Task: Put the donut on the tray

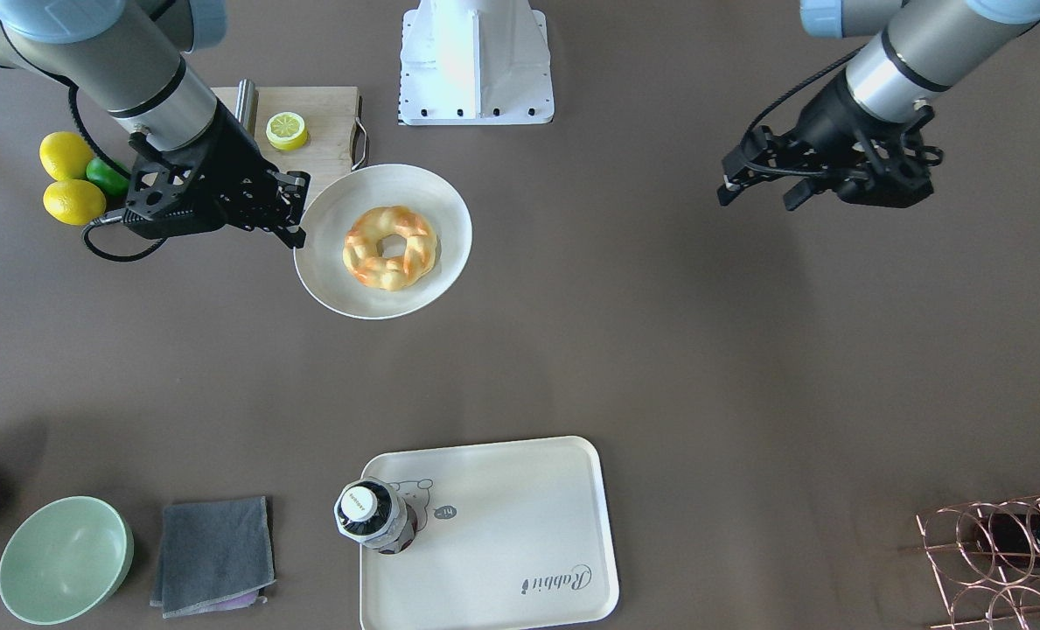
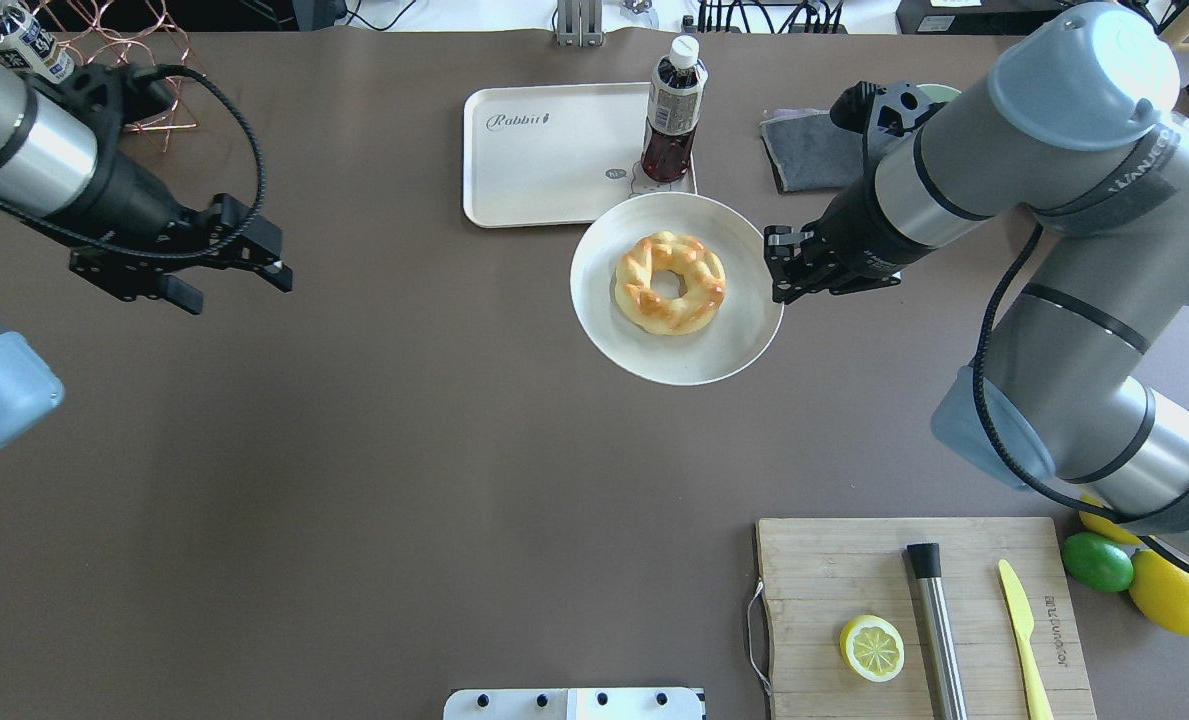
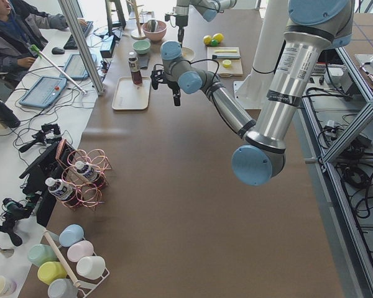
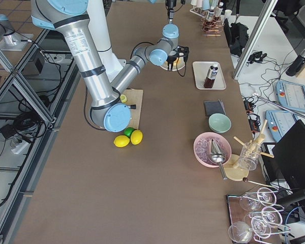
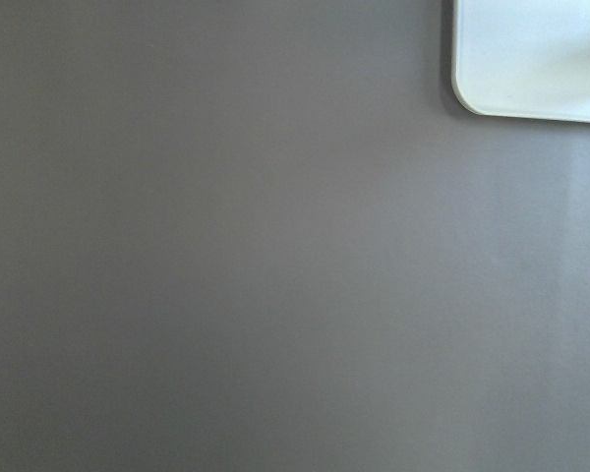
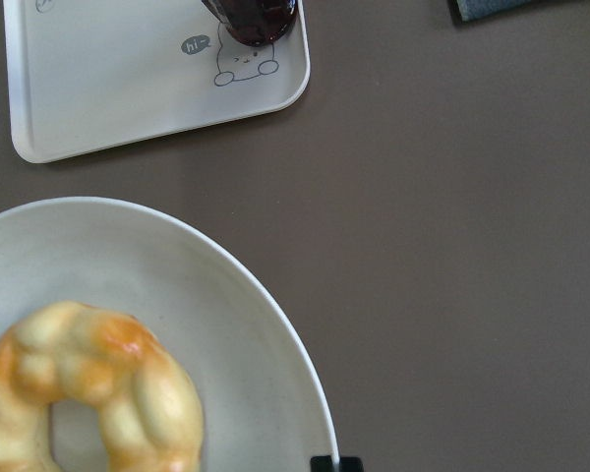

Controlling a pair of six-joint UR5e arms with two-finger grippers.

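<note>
The donut point(image 1: 390, 248) is held aloft on a plate point(image 1: 432, 192), apparently pinched at its rim by the right gripper point(image 1: 296, 233). The left gripper point(image 1: 756, 197) is held wide open. Travel over the tray point(image 1: 520, 490) is required next.

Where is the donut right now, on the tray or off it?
Off it. The donut lies on the round white plate, whose rim the right gripper grips, apart from the tray.

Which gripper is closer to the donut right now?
Right. The right gripper is at the rim of the plate, just beside the donut; the left gripper hangs far off over bare table.
</note>
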